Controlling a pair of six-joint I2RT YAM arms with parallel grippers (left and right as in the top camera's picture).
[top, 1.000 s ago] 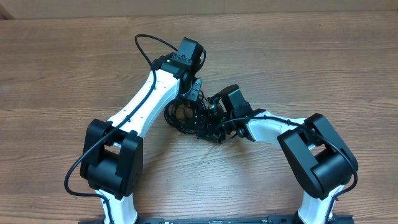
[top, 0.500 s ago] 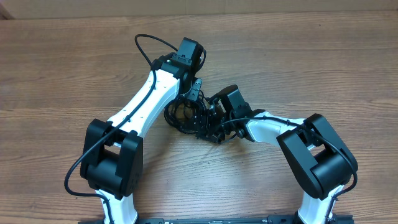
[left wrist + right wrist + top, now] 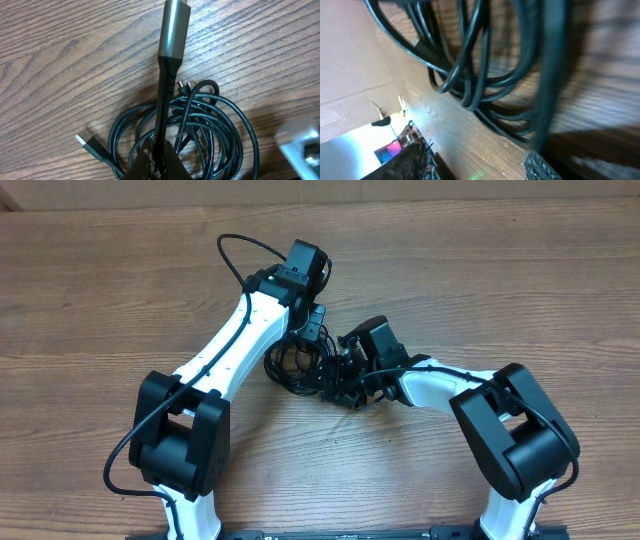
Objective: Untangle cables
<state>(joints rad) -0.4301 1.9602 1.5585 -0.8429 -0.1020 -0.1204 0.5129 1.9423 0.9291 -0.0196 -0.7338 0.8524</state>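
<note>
- A wood-grain desk (image 3: 520,290) lies under everything, with a plain tan strip (image 3: 420,188) along its far edge.
- The cables (image 3: 288,366) are bunched in loose, overlapping loops near the middle of the desk, between the ends of the two arms.
- In the left wrist view one strand is raised above the bunch. Its long axis runs almost straight up the picture, and it ends in a long grey plug (image 3: 174,27) that points away from the hand.
- A smaller plug (image 3: 85,140) with a bright metal tip lies on the desk to the left of the loops, pointing up and left in that view.
- The number of cords in the bunch cannot be told, as the loops cross one another and are partly covered from overhead by both hands.
- The left hand (image 3: 157,161) is closed on the raised strand below the grey plug, and only its fingertips are in frame.
- The right hand (image 3: 477,165) is held close against the loops, with its fingers (image 3: 415,160) standing apart. The strands in front of it are blurred, so it cannot be told whether any lies between them.
</note>
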